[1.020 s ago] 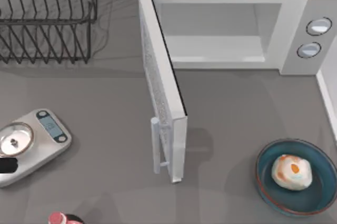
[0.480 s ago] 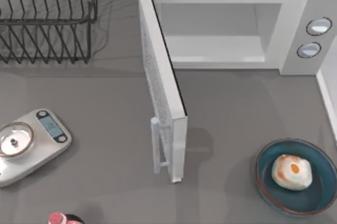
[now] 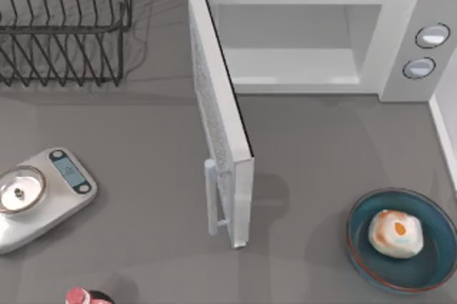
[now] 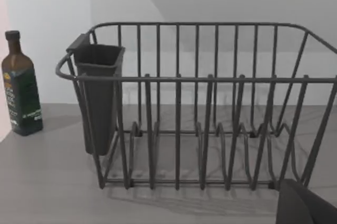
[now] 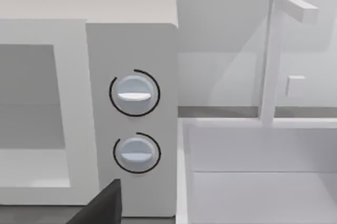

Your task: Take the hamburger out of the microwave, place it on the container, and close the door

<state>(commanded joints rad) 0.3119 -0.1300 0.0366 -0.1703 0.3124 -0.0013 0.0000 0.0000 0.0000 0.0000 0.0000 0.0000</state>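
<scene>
Hamburger (image 3: 395, 233) sitting in the container (image 3: 435, 268) at the table's front right, roughly at the bowl's centre. Microwave (image 3: 397, 47) at the back right, cavity open and pale grey; two round buttons (image 5: 134, 94) on its right panel. Door (image 3: 223, 140) swung wide, standing out toward the front, bar handle (image 3: 211, 197) on its left face, dark inner edge facing right. Door well apart from the container. Wire rack (image 4: 200, 108) at back left, with a dark cup-like holder (image 4: 97, 98) hung at one end; green bottle (image 4: 20, 84) just beyond that end, by the wall. Scale (image 3: 50, 193) with small metal dish (image 3: 20, 190) at the left edge, red-capped bottle (image 3: 80, 297) at the front edge. White sink-like basin (image 5: 263, 176) right of the microwave, white tap (image 5: 274, 56) above it. Dark sliver of left gripper (image 4: 305, 205) in left wrist view, dark sliver of right gripper (image 5: 105, 205) in right wrist view near the microwave's button panel; jaw state of either: cannot tell.
</scene>
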